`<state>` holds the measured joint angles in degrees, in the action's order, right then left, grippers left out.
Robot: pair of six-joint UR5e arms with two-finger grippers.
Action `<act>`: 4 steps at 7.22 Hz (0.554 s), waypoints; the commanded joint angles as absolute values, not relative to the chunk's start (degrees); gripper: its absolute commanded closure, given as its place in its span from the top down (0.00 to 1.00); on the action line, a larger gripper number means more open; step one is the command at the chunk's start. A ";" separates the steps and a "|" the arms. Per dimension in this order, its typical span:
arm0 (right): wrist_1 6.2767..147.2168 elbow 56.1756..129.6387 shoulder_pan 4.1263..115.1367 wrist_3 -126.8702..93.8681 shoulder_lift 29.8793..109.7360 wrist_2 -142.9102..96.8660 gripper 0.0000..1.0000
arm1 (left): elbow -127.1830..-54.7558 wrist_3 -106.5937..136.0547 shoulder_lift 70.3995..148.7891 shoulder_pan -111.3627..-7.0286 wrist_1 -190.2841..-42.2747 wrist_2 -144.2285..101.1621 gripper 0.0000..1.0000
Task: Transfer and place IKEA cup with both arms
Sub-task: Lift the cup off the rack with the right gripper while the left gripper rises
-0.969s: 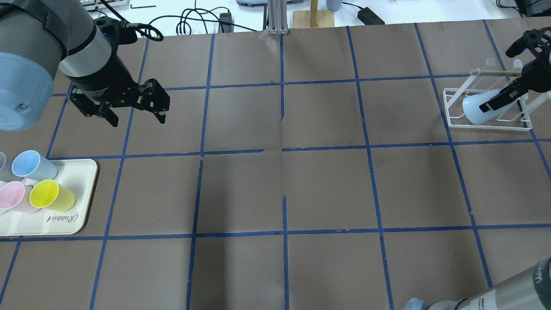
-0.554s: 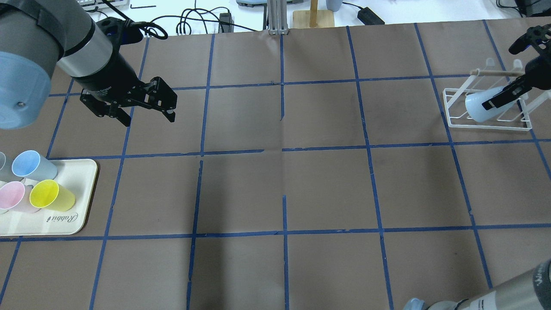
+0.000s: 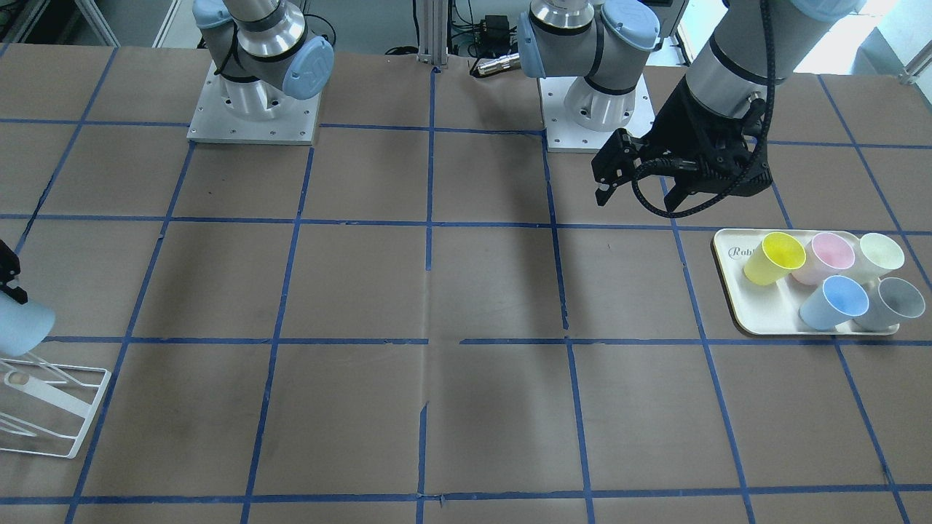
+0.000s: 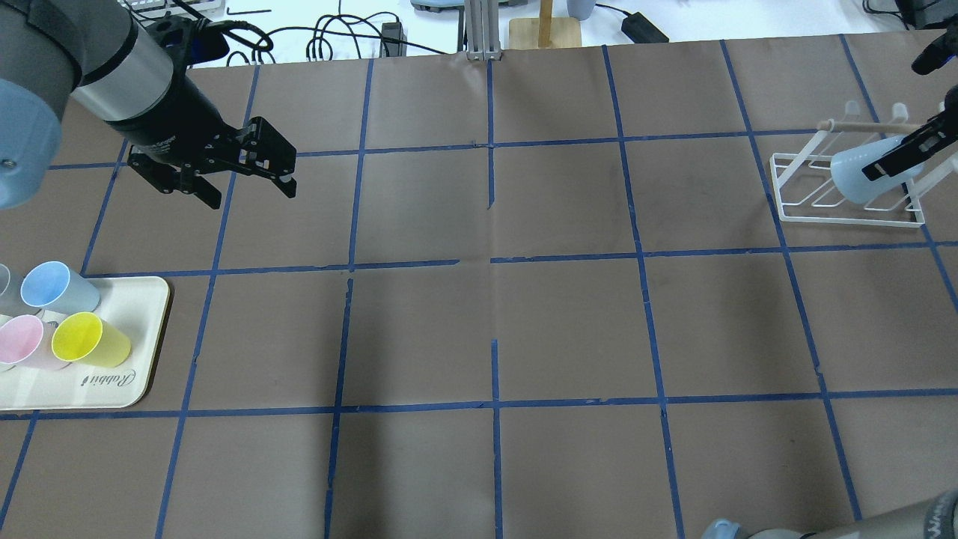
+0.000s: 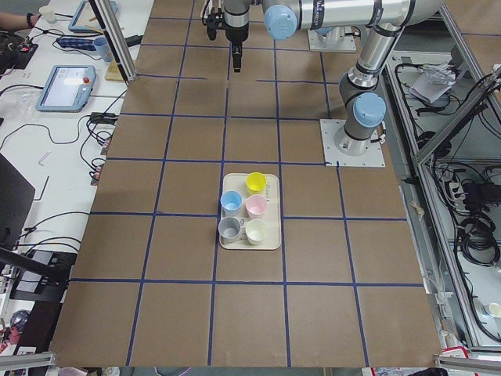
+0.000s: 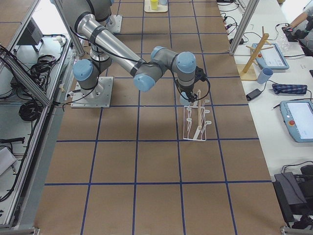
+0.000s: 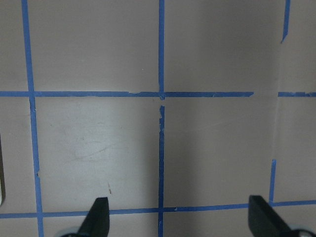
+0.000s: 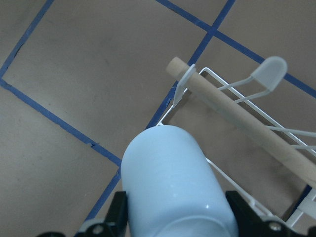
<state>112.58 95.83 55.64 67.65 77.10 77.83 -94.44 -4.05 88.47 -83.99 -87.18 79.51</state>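
Observation:
The IKEA cup (image 4: 853, 174), pale sky-blue, is tilted above the white wire rack (image 4: 846, 218) at the far right. My right gripper (image 4: 877, 169) is shut on it. The cup fills the right wrist view (image 8: 170, 182), just in front of the rack's wooden dowel (image 8: 237, 108). It also shows at the left edge of the front view (image 3: 20, 327). My left gripper (image 4: 251, 196) is open and empty above the mat at the left. Its fingertips (image 7: 96, 219) show only bare mat between them.
A cream tray (image 4: 120, 374) at the front left holds a look-alike blue cup (image 4: 52, 288), a yellow cup (image 4: 86, 338) and a pink cup (image 4: 21, 340). The front view also shows a grey cup (image 3: 894, 302) and a pale cup (image 3: 881, 255). Blue tape lines cross the brown mat.
My right gripper has carried the blue cup to the right and further over the rack. My left gripper swung slightly right, then drew back, still open.

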 commanded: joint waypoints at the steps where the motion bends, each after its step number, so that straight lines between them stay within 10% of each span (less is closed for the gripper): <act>1: 110.84 95.80 55.63 67.67 80.93 80.76 0.56 | -94.48 -3.34 88.16 -80.27 -88.06 66.85 1.00; 4: 100.94 95.28 55.72 67.76 88.92 80.96 0.55 | -94.48 -3.34 87.19 -77.00 -92.10 49.97 1.00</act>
<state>105.33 95.57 55.65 67.67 85.54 81.68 -94.42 -3.35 87.47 -78.00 -90.81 56.04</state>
